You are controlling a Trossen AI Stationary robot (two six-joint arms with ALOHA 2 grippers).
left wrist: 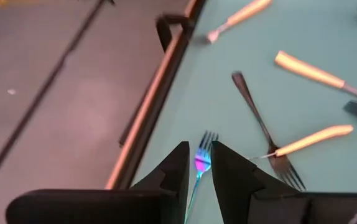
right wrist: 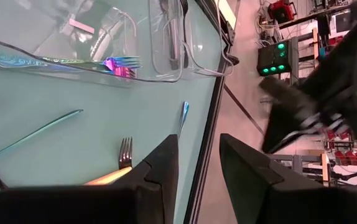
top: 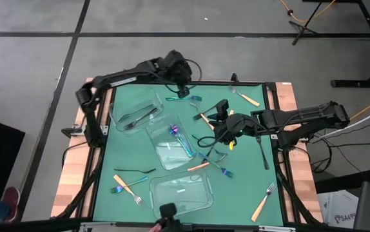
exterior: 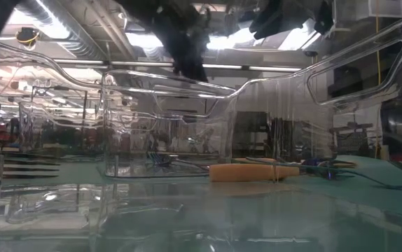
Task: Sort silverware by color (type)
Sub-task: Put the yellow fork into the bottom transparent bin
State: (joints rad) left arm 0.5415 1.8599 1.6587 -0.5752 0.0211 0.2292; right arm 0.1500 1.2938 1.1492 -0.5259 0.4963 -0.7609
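Note:
My left gripper [top: 185, 92] hangs open over the table's far edge. Through the gap between its fingers [left wrist: 200, 146] an iridescent fork [left wrist: 202, 158] shows lying flat on the green mat, untouched; it is the teal fork [top: 194, 98] in the high view. A dark fork [top: 175, 98] lies beside it. My right gripper [top: 218, 134] waits open above the mat's middle right, nothing between its fingers [right wrist: 197, 140]; an orange-handled fork [right wrist: 113, 177] lies under it. More iridescent forks [top: 180, 138] lie in the middle clear container [top: 162, 151], and black utensils [top: 140, 117] in the far-left container [top: 117, 113].
A third clear container [top: 182, 191] stands near the front edge. Loose orange-handled forks [top: 246, 96] [top: 262, 203] [top: 124, 183], black ones [top: 264, 151] [top: 133, 171] and iridescent ones [top: 220, 169] [top: 117, 189] are scattered over the mat. The table's raised black frame [left wrist: 166, 28] runs close beside my left gripper.

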